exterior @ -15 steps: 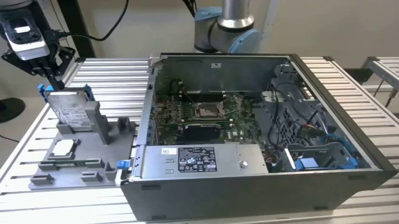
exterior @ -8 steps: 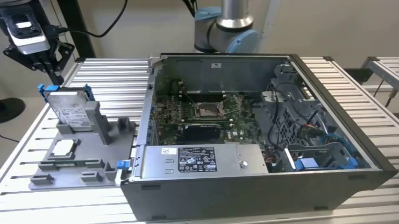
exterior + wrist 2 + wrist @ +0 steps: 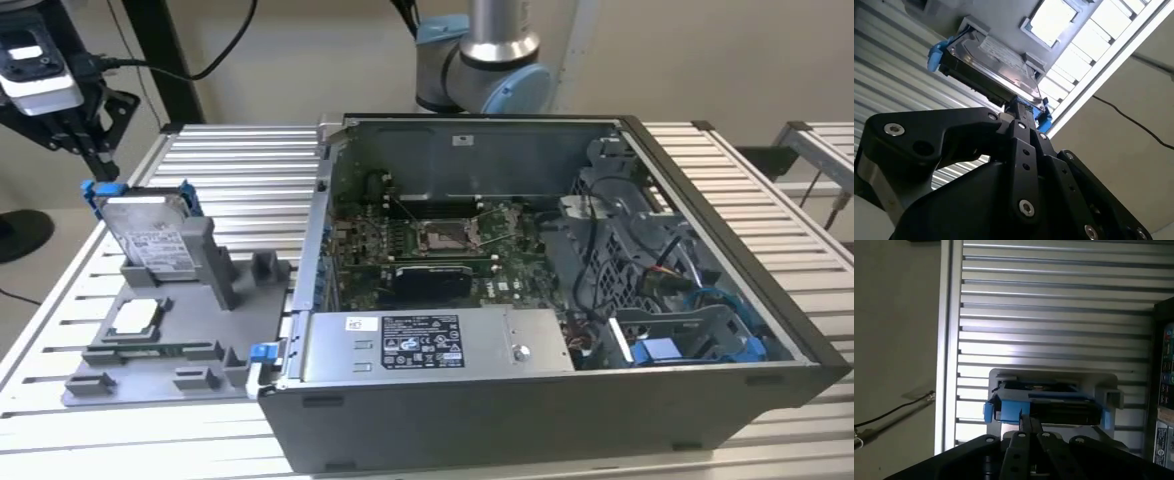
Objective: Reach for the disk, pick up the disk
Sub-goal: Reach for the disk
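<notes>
The disk (image 3: 158,240) is a silver drive with a white label and blue rails. It stands on edge, leaning, in a grey holder (image 3: 200,345) at the exterior view's left. My gripper (image 3: 96,165) hangs just above the disk's upper blue corner, its black fingers close together with nothing between them. In the second wrist view the gripper (image 3: 1021,107) comes right up to the blue rail of the disk (image 3: 994,65). In the first wrist view the gripper (image 3: 1029,422) sits over the edge of the disk (image 3: 1054,407).
An open computer case (image 3: 721,400) fills the middle and right of the slatted metal table (image 3: 227,160), with a grey labelled box (image 3: 427,345) at its front. A small square silver chip (image 3: 134,318) lies in the holder. Black stand posts rise behind my gripper.
</notes>
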Controlling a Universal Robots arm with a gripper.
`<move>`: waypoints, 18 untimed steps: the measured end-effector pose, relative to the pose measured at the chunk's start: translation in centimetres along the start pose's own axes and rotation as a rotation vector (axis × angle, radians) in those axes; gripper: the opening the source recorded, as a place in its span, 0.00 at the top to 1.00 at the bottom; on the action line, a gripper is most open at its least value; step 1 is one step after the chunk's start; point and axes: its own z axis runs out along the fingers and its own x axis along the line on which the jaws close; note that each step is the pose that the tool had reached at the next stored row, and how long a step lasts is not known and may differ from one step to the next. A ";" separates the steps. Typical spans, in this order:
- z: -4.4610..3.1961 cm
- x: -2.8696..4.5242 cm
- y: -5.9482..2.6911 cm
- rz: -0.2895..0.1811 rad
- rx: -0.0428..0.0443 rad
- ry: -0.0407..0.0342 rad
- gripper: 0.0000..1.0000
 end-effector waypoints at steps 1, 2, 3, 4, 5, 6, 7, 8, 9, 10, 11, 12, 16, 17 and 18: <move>0.01 0.23 0.01 -0.001 0.0000 0.0000 1.00; 0.02 0.46 0.02 -0.002 0.0000 -0.0001 1.00; 0.03 0.62 0.02 -0.003 0.0000 -0.0002 1.00; 0.03 0.65 0.02 -0.004 0.0000 -0.0003 1.00; 0.03 0.65 0.02 -0.004 -0.0001 -0.0004 1.00; 0.03 0.65 0.02 -0.004 -0.0001 -0.0004 1.00; 0.03 0.66 0.03 -0.004 -0.0003 -0.0003 1.00; 0.03 0.66 0.03 -0.004 -0.0005 -0.0003 1.00; 0.03 0.66 0.03 -0.004 -0.0005 -0.0004 1.00; 0.03 0.66 0.03 -0.004 -0.0005 -0.0003 1.00; 0.03 0.66 0.03 -0.004 -0.0005 -0.0003 1.00; 0.03 0.66 0.03 -0.004 -0.0005 -0.0003 1.00; 0.03 0.66 0.03 -0.004 -0.0006 -0.0003 1.00; 0.02 0.66 0.03 -0.005 -0.0006 -0.0003 1.00; 0.03 0.66 0.03 -0.006 -0.0006 -0.0003 1.00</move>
